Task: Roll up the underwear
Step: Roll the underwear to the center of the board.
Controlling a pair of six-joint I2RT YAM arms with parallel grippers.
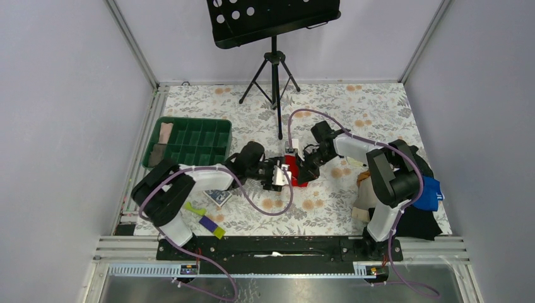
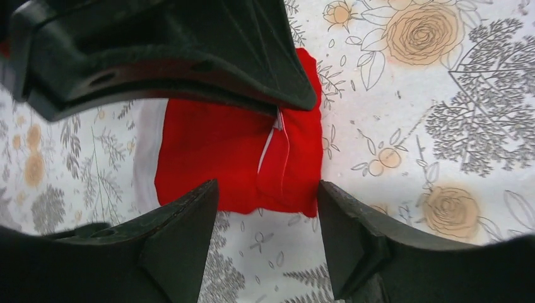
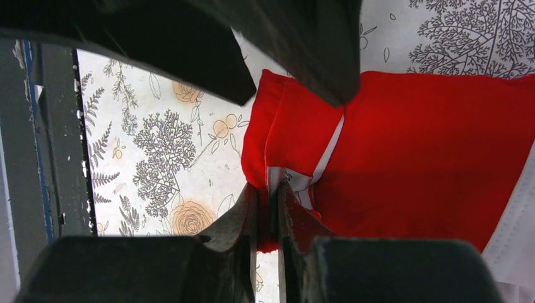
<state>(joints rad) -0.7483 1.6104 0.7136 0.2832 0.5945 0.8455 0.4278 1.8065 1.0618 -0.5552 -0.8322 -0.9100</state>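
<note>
Pinching the underwear [image 3: 429,145] edge, right claw [image 3: 268,189] clamped tight, left claw [image 2: 266,189] spread apart above it

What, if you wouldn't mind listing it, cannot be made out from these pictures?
Right wrist: how much of the underwear the right gripper has pinched; its shut fingers cover that edge.
Left wrist: the underwear's far side, behind the right gripper's dark body.
Top external: the underwear's folds, too small and mostly covered by the left gripper and right gripper.
Top external: the clothes pile, partly behind the right arm.
</note>
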